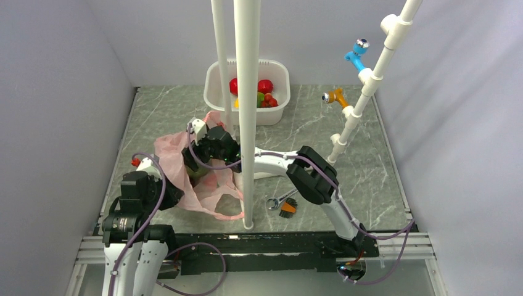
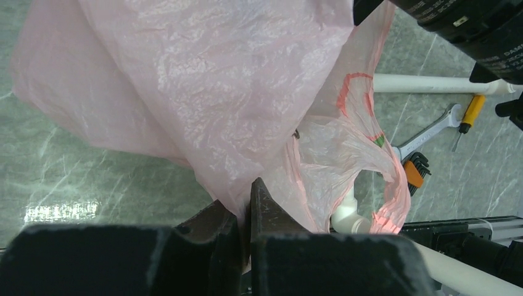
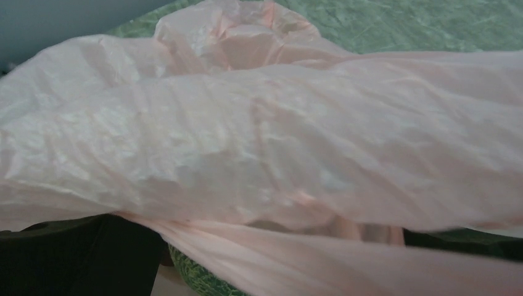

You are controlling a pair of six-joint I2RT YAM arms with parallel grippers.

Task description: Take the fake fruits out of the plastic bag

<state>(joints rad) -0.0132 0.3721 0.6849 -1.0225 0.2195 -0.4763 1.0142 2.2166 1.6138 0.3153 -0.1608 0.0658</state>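
Workspace from above: a thin translucent pink plastic bag (image 1: pixel 171 153) lies crumpled at 9 o'clock on the grey-green marbled table (image 1: pixel 370 172), one loop handle (image 1: pixel 225 214) trailing toward 5 o'clock. The left gripper (image 2: pixel 250 206), at the bag's 9 o'clock edge, has its jaws nearly together, pinching a fold of the pink film. The right gripper (image 1: pixel 206 151) sits at the bag's 2 o'clock side. The film drapes across its wrist camera and hides the fingertips; the fingers are wide open, but whether they hold anything cannot be told. A white rectangular plastic tub (image 1: pixel 213 83) stands at 12 o'clock, apart from the bag, containing glossy red round fake fruits (image 1: pixel 265 86) and a green piece (image 1: pixel 260 97). A silver open-ended wrench (image 1: pixel 276 201) and an orange-handled tool (image 1: pixel 288 209) lie at 5 o'clock.
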